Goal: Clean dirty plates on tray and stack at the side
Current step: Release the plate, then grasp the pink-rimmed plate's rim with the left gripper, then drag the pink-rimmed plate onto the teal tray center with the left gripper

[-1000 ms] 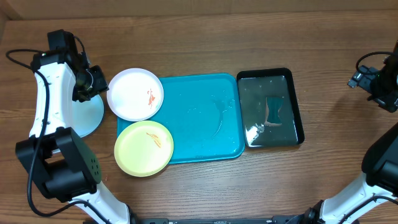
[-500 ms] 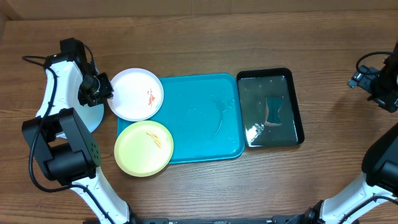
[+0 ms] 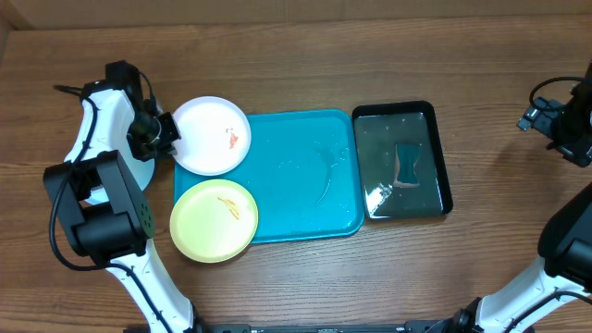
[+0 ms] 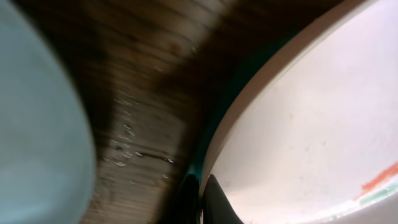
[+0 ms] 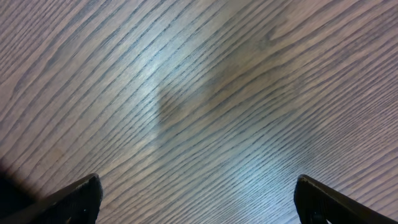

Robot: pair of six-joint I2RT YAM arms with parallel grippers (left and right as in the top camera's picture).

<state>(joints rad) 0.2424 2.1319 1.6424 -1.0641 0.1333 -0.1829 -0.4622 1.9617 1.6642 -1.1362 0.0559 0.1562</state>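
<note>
The left gripper [image 3: 171, 137] clamps the left rim of the smeared round white plastic plate [image 3: 216, 135], likely to lift it for cleaning.

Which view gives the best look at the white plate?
Overhead: the whole white plate shows, smear included, left claw shut on its rim. Left wrist gives only a blurred rim close-up; right wrist shows just the wooden table.

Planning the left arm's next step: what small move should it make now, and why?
Probably lift the white plate slightly, keeping it level. The left gripper has its jaws shut on the plate's left rim, the plate lies partly on the turquoise tray, and its orange smear shows it is uncleaned.
</note>
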